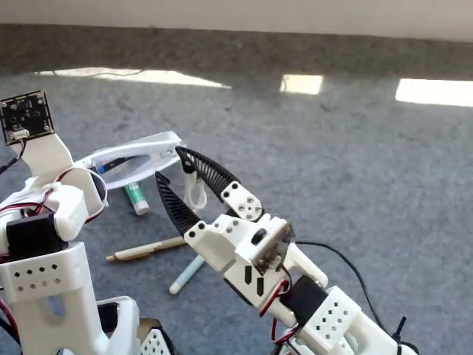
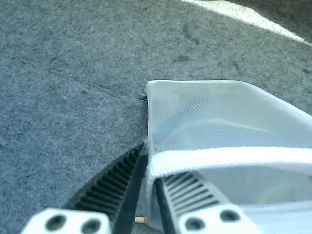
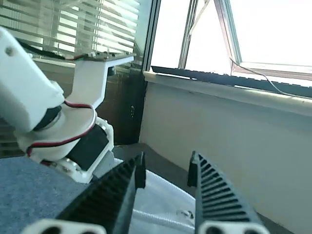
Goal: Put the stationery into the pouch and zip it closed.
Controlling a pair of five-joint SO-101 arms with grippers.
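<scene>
High view: we note the pouch (image 1: 140, 157) held up over the carpet (image 1: 355, 185), its edge clamped in the left pincer (image 2: 148, 163). The right pincer (image 1: 168, 164) is part open, gripping nothing, tips just beside the pouch. Near that pincer, loose on the carpet, are a tan pen (image 1: 144, 251), a pale marker (image 1: 186, 275) and a green-capped stick (image 1: 135, 198). Our judgement: loading is mostly undone and zipping not begun.

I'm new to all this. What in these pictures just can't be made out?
What the pouch holds: high view, the mesh blurs it and the left arm covers one end.
Whether the pouch is zipped: left wrist view, its rim runs off the picture's edge.
One end of the white pen: high view, it lies under the right arm.
</scene>
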